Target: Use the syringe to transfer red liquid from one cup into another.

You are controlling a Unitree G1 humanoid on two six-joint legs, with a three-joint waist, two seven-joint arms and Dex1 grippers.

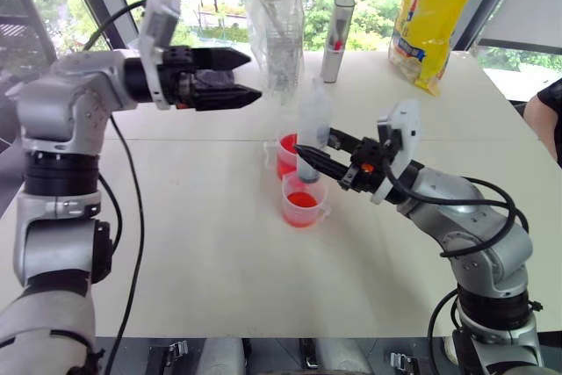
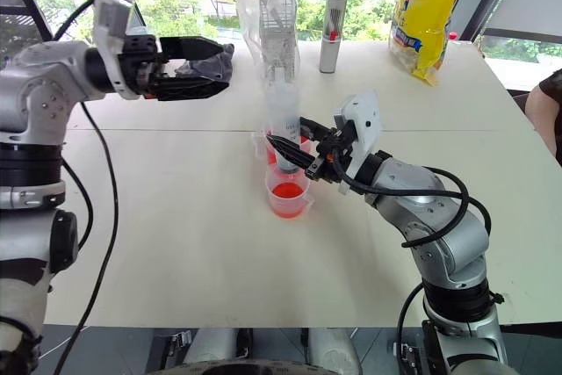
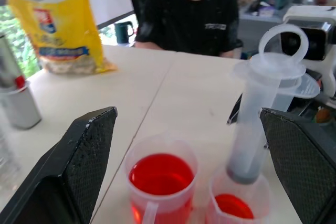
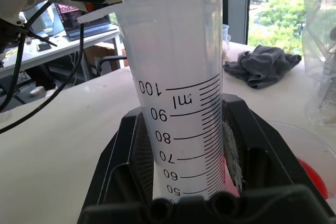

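White tabletop is stretching across the scene (image 1: 202, 243), with large windows and green trees lying beyond its far edge. Two small clear plastic cups of red liquid are standing touching near the middle: the far cup (image 1: 286, 155) and the near cup (image 1: 303, 198), which is holding a shallower pool. The right gripper (image 1: 309, 157) is reaching in from the right, its fingers closing firmly around the lower barrel of the syringe (image 1: 313, 126) and holding it upright, with its tip down inside the near cup. The left gripper (image 1: 235, 78) is hovering at the left, well above the table, pointing toward the syringe with its fingers spread wide and holding nothing.

The syringe is looking like light, rigid, smooth plastic, so it is likely slippery; the barrel's middle is giving the steadiest hold, while the ring-topped plunger wants a separate pull. Whether the barrel is holding any liquid is hard to tell. The cups are probably thin and easily tipped.

At the far edge are standing a grey metal cylinder (image 1: 337, 39), a yellow bag (image 1: 432, 19) and a clear plastic bag (image 1: 275, 24).
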